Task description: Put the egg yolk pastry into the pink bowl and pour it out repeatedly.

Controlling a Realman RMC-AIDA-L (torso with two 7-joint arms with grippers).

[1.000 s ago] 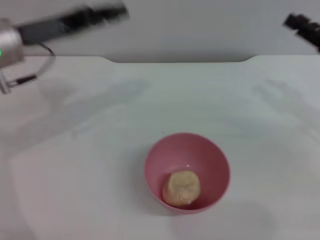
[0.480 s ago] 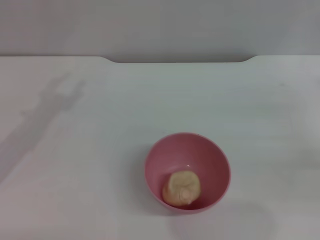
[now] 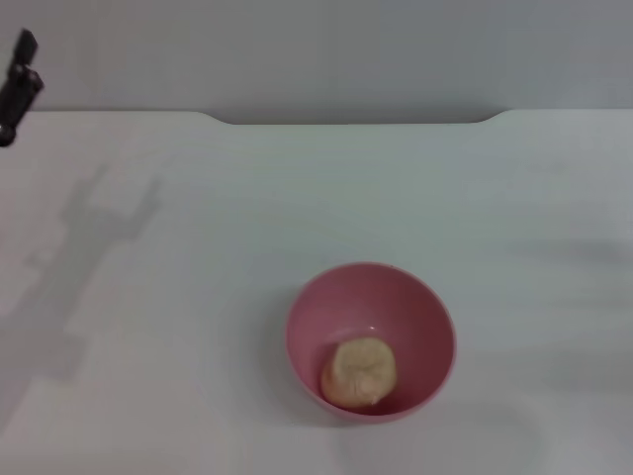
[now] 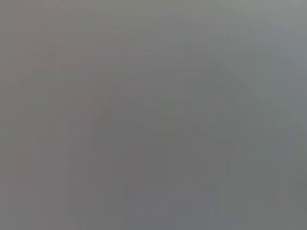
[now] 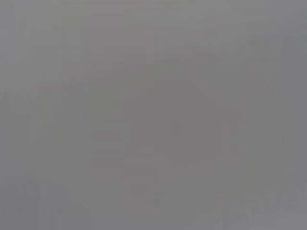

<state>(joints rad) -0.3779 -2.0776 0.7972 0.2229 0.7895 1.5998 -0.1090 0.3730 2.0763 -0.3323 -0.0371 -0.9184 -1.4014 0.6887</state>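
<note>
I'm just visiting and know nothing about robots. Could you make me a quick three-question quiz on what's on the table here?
1. True or false: the egg yolk pastry lies inside the pink bowl.
2. What touches the bowl? A) left gripper B) right gripper C) neither
3. Fill in: the bowl stands ____ on the white table.

Key: 1 true. 2 C: only a bit of the left gripper shows, at the table's far left edge, and the right gripper is out of view. 3 upright.

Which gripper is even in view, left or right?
Only the left gripper, a dark tip at the head view's far left edge, well away from the bowl. The right one is out of sight.
</note>
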